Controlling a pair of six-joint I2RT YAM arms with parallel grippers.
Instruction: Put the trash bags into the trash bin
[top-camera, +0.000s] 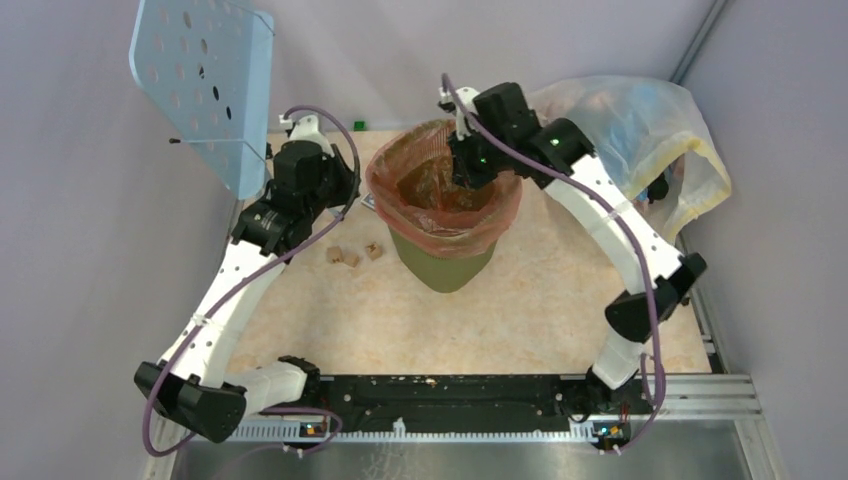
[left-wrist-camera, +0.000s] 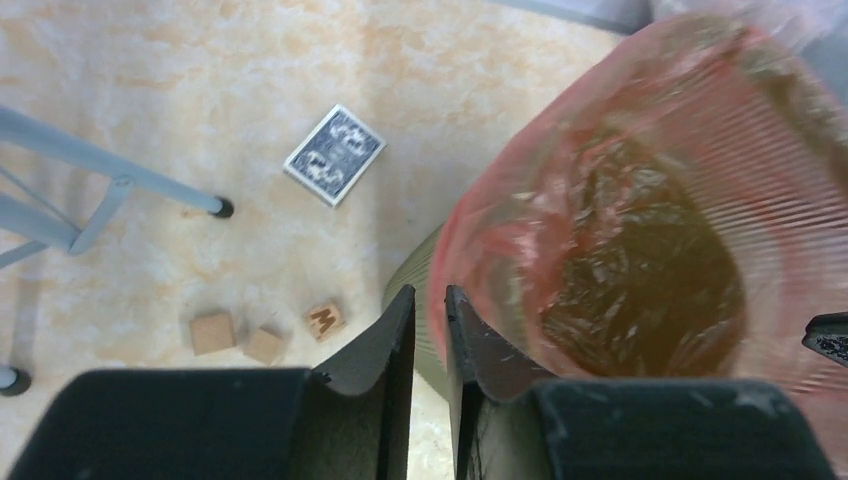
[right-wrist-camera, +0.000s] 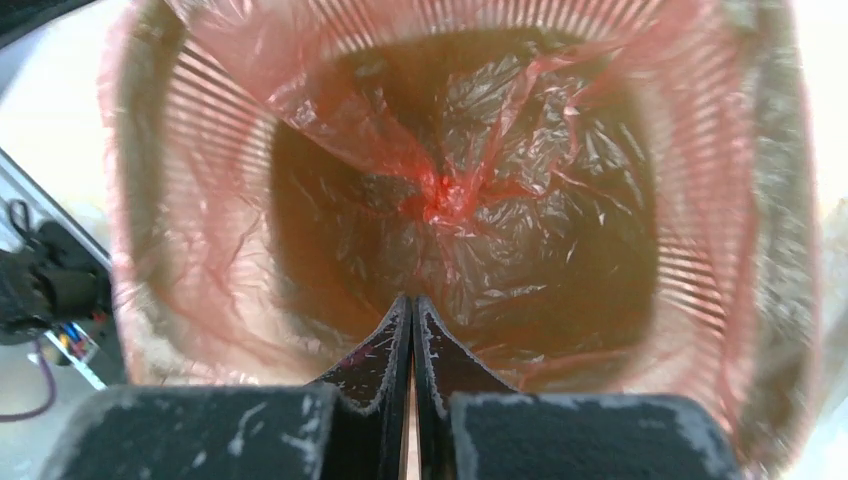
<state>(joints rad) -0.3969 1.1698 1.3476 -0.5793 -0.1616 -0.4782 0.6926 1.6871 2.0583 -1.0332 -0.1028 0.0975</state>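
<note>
**Fig.** Top, L-wrist & R-wrist views.

**Task items.** Bin (top-camera: 447, 262) stands upright at centre of table (top-camera: 560, 300), betw. the two arms. Bag (top-camera: 385, 185) sits inside bin as a liner. Its mouth is open, and its edge is folded out over the rim & hangs partway down the outer wall. Olive bin base shows below it. In R-wrist view the bag bottom lies crumpled deep in bin, creases meeting at a bright red bunch near centre.

**R gripper** (right-wrist-camera: 412, 318). Fingers are pressed together, tips pointing down into the bin mouth. In top view it sits over the middle of the mouth. Tips are seen against the bag's inner film. Whether they nip or touch it cannot be told.

**L gripper** (left-wrist-camera: 430, 320). Fingers are a narrow slit apart w/ nothing held; bin wall & table show thru the gap. It sits just outside bin on its left side, above the table. The finger nearer the bin (left-wrist-camera: 480, 350) is just beside the bag's hanging edge; contact unclear.

**Other items.**
- Card (left-wrist-camera: 335, 155): patterned side up, flat on table left of bin.
- Three small wood blocks (left-wrist-camera: 265, 345): near card, one lettered.
- Blue perforated stand (top-camera: 200, 70): rear left.
- Clear sack (top-camera: 640, 130) w/ coloured contents: rear right, behind R arm.
</note>
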